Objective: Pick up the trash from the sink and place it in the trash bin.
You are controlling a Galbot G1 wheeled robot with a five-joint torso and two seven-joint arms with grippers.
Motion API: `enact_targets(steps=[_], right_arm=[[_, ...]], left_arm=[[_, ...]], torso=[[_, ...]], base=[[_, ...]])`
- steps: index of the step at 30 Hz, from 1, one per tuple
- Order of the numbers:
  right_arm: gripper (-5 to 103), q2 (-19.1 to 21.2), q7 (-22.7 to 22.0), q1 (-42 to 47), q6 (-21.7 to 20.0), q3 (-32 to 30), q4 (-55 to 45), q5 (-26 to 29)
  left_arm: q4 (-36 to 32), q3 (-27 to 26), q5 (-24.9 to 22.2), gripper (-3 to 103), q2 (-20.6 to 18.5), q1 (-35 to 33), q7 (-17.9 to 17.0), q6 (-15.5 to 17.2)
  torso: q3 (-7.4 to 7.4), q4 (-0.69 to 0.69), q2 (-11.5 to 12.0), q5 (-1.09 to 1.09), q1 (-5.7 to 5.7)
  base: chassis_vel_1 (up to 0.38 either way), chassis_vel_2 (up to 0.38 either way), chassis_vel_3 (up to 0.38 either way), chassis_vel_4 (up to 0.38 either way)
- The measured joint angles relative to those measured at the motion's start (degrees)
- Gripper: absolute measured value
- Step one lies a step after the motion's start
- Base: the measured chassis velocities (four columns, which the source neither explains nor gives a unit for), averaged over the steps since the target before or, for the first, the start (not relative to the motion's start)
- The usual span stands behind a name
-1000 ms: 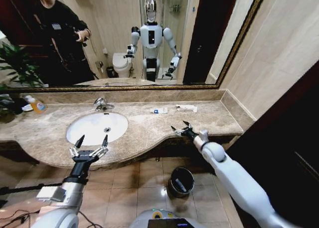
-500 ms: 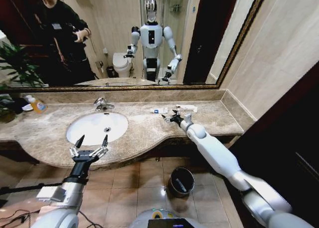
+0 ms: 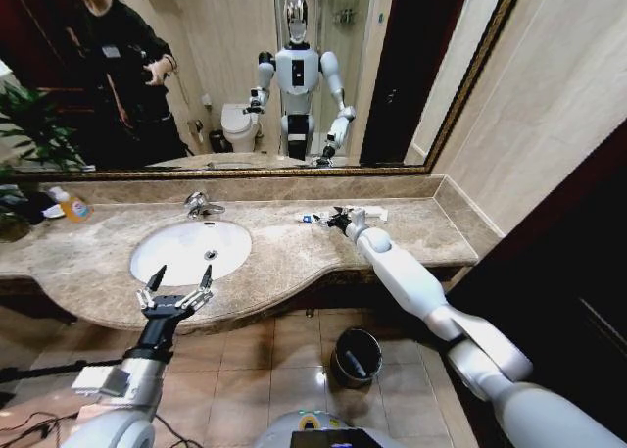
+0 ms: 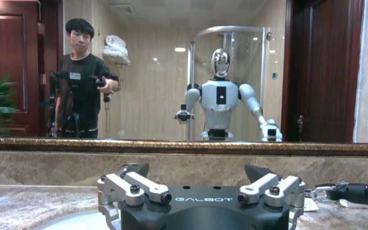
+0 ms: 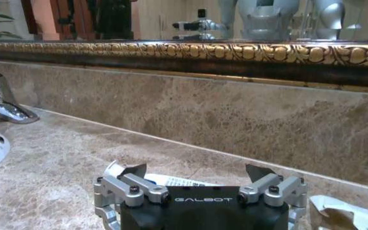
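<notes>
The right claw (image 3: pixel 336 219) is stretched way out over the marble surface (image 3: pixel 284 247), up near the back wall under the mirror (image 3: pixel 245 66). Its fingers are spread wide with nothing between them. Right at its tips, on the sink side, lies the white-blue packet (image 3: pixel 313 218); in the right wrist view that packet (image 5: pixel 171 180) pokes out just past the two open fingers, and it looks like it's flat on the marble. Just on the other side of the claw, toward the corner, sits the flat white packet (image 3: pixel 370 213), also lying flat and close enough that I can't tell if the claw touches it.

The left claw (image 3: pixel 176 293) hangs at the near rim of the sink (image 3: pixel 162 262), fingers splayed wide, holding nothing. Beyond it are the white bowl and the tap (image 3: pixel 200 205) at the far rim.

The trash bin (image 3: pixel 357 356) stands on the tiled floor below the edge of the surface, well under the right arm and nearer the robot than either claw. Something pale is lying inside it, can't make out what.

Far off past the left claw, near the plant (image 3: pixel 29 124), there's an orange-yellow bottle (image 3: pixel 71 207).
</notes>
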State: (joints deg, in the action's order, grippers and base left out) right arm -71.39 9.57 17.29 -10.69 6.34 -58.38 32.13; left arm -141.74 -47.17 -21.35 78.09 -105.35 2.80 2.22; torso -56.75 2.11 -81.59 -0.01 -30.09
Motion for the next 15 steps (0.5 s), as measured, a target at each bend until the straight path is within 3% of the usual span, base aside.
enact_targets(steps=[4, 9, 15], right_arm=[[100, -0.29, 1.16, -0.7, -0.8, -0.1, 1.15, 0.29], [100, -0.28, 4.63, -0.79, -6.61, -1.73, 0.8, 3.4], [100, -1.03, 6.04, -1.14, -9.56, -3.13, 1.85, 4.59]], left_arm=[[0.0, 0.0, 0.0, 100, 0.0, 0.0, 0.0, 0.0], [0.0, 0.0, 0.0, 100, 0.0, 0.0, 0.0, 0.0], [0.0, 0.0, 0.0, 100, 0.0, 0.0, 0.0, 0.0]], torso=[[0.0, 0.0, 0.0, 0.0, 0.0], [0.0, -0.01, -0.01, 0.0, 0.0], [0.0, -0.01, -0.01, 0.0, 0.0]], base=[[0.0, 0.0, 0.0, 0.0], [0.0, 0.0, 0.0, 0.0], [0.0, 0.0, 0.0, 0.0]])
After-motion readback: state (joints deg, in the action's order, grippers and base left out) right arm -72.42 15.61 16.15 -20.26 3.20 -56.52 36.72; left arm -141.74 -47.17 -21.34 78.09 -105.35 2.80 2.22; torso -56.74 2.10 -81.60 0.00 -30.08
